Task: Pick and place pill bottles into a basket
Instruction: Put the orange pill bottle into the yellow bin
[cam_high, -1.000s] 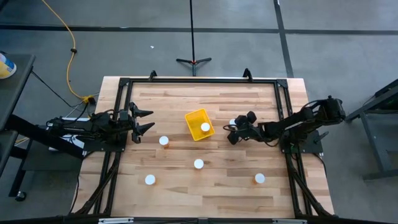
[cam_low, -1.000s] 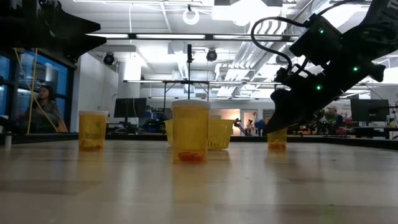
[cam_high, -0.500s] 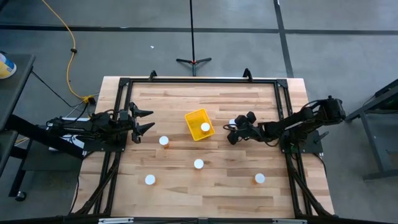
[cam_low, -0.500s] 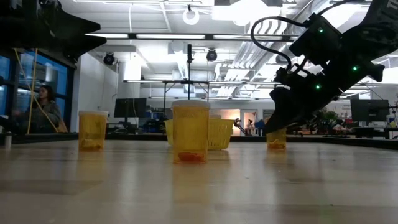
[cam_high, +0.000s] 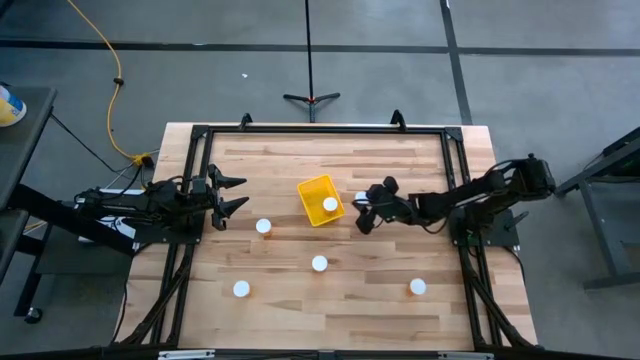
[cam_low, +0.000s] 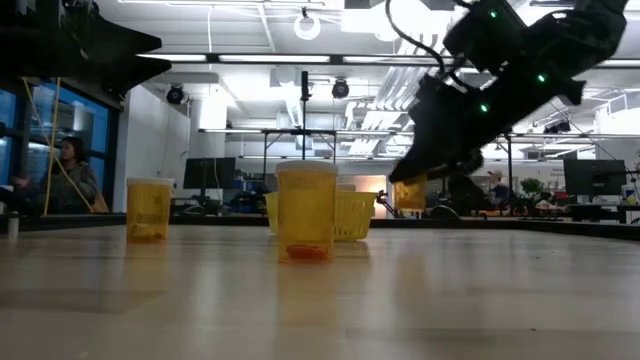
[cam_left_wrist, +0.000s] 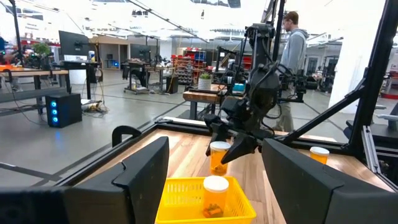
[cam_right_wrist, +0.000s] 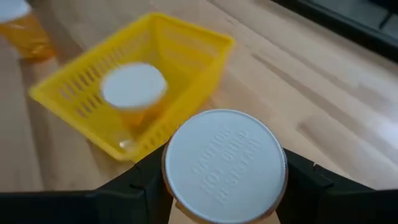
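Observation:
My right gripper (cam_high: 368, 207) is shut on a pill bottle (cam_right_wrist: 224, 165) with a white cap and an orange body, just right of the yellow basket (cam_high: 316, 190). One bottle (cam_high: 330, 204) stands inside the basket. Several more bottles stand on the table, among them one (cam_high: 263, 226) left of the basket, one (cam_high: 319, 263) in the middle and one (cam_high: 417, 287) near the front right. My left gripper (cam_high: 236, 194) is open and empty at the table's left edge. My right gripper pinches the bottle between its two fingers (cam_right_wrist: 140, 183), one on each side just below the white cap (cam_right_wrist: 224, 163). The fingers come from the table's right side, slanting down. The bottle (cam_low: 410, 194) stands upright and is lifted clear of the table.
A dark metal frame (cam_high: 320, 129) runs around the table's far and side edges. Bare wood lies between the basket and the bottles in front. People show in the room beyond the table (cam_left_wrist: 292, 43).
My right gripper has lifted its bottle off the table and carried it toward the table's left, closer to the basket. The bottle has stayed upright and is now clear of the table.

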